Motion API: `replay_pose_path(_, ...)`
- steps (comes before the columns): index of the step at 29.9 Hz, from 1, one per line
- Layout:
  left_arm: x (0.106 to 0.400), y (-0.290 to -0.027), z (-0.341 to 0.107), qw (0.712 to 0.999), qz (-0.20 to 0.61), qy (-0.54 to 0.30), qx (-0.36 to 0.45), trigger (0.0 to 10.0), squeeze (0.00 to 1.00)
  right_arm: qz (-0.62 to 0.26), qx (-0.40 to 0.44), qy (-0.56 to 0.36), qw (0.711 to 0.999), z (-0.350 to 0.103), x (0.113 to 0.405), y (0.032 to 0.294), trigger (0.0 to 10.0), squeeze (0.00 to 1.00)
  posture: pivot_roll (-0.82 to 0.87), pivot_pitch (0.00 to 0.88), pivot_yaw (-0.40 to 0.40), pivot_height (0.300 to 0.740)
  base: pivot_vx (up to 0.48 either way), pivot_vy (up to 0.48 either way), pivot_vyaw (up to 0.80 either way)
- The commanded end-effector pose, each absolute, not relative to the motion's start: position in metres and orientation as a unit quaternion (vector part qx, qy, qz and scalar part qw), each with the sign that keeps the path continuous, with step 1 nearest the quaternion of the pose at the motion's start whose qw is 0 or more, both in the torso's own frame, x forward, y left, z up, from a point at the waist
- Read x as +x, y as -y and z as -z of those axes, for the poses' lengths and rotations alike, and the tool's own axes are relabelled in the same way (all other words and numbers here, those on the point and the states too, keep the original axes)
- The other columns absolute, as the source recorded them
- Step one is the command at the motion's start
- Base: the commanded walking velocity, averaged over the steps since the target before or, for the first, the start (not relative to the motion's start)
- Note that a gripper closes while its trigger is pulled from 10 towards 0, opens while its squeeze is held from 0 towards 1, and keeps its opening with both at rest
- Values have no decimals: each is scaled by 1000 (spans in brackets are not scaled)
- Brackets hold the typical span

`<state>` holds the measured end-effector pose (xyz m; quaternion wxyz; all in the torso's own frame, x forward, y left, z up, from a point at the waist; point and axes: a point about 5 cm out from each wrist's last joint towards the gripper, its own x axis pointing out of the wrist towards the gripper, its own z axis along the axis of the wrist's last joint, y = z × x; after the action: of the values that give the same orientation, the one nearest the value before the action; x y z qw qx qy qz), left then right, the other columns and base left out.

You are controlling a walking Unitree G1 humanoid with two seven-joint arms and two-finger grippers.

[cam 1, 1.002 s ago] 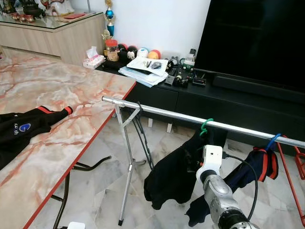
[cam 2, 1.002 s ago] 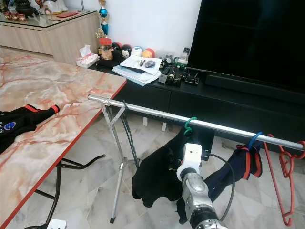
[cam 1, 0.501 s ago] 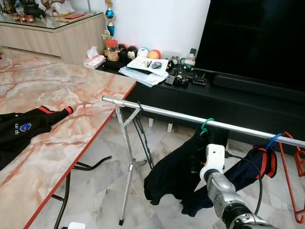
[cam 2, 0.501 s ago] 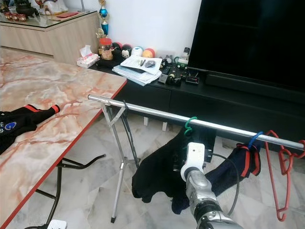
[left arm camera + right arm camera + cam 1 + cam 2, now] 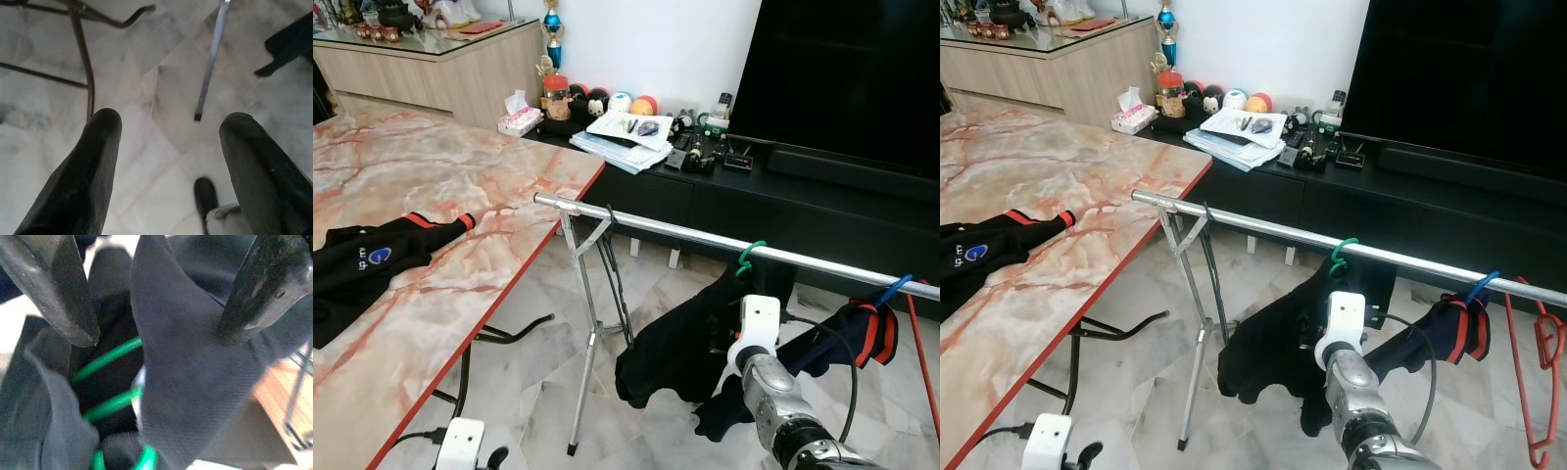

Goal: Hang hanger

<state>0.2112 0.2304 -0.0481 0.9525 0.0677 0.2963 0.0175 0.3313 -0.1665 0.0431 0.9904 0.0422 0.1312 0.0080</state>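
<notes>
The right gripper (image 5: 156, 333) has its two fingers spread wide, close against the black garment (image 5: 680, 343) on the green plastic hanger (image 5: 750, 257). This hanger hooks on the silver metal rail (image 5: 656, 227) just above it. The left gripper (image 5: 168, 161) is wide too, over the marble floor (image 5: 146, 58).

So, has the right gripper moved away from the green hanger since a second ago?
No. The right gripper sits just below the green hanger's hook on the rail as before; only the camera shifted.

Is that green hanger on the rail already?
Yes. The green hanger's hook is looped over the silver rail, black garment dangling below.
</notes>
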Motion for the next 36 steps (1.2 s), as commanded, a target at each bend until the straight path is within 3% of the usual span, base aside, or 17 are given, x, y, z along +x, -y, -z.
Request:
replay_pose_path(1, 209, -231, 48, 955, -26, -291, 61, 10000, 0, -23, 37, -120, 992, -37, 322, 163, 10000, 0, 215, 35, -35, 740, 0, 0, 0)
replay_pose_path(14, 200, -227, 51, 959, -45, -278, 40, 10000, 0, -26, 30, -48, 998, -31, 263, 157, 10000, 0, 176, 0, -49, 740, 0, 0, 0)
replay_pose_path(36, 161, -237, 73, 926, -62, -372, 24, 10000, 0, 56, 70, -85, 992, -30, 254, 174, 10000, 0, 158, 0, -14, 740, 0, 0, 0)
